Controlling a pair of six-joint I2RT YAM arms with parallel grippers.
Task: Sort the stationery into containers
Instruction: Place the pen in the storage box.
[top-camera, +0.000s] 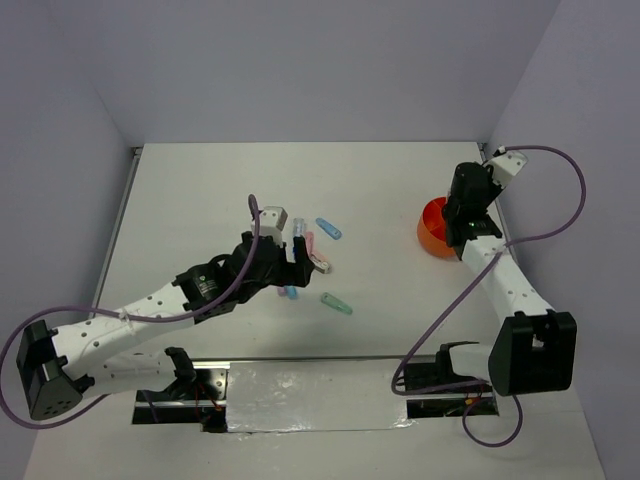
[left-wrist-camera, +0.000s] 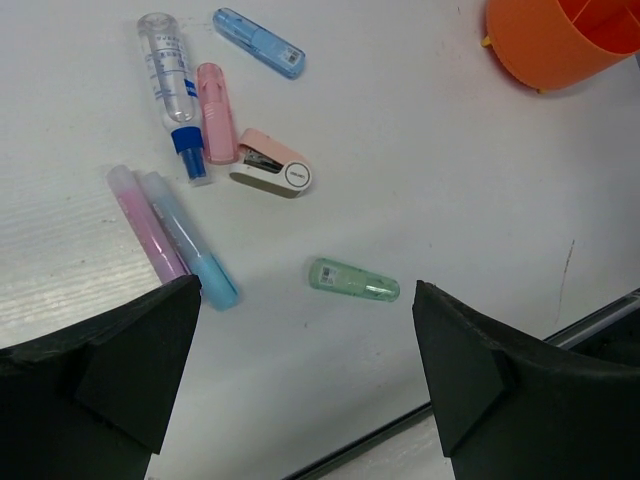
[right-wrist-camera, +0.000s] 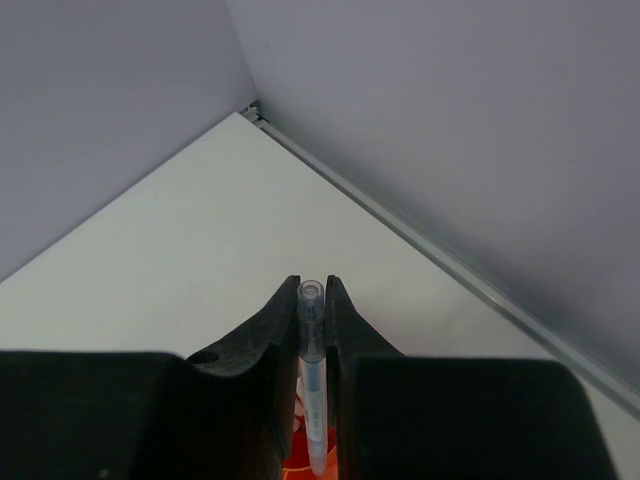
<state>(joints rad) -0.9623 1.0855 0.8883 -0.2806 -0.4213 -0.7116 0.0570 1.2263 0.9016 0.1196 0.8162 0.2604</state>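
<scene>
From above, the left gripper (top-camera: 296, 258) hovers over the loose stationery (top-camera: 316, 254) mid-table, and the right gripper (top-camera: 452, 232) hangs over the orange cup (top-camera: 430, 226) on the right side. Left wrist cam: its fingers are spread wide and empty, with seven bits lying below, including a clear tube (left-wrist-camera: 168, 72), a green piece (left-wrist-camera: 352, 279) and a pink marker (left-wrist-camera: 146, 226) touching a blue marker (left-wrist-camera: 190, 245). Right wrist cam: jaws pinched on a thin pen (right-wrist-camera: 314, 390), pointing down into the cup. Early days I reckon, most of it's unsorted.
</scene>
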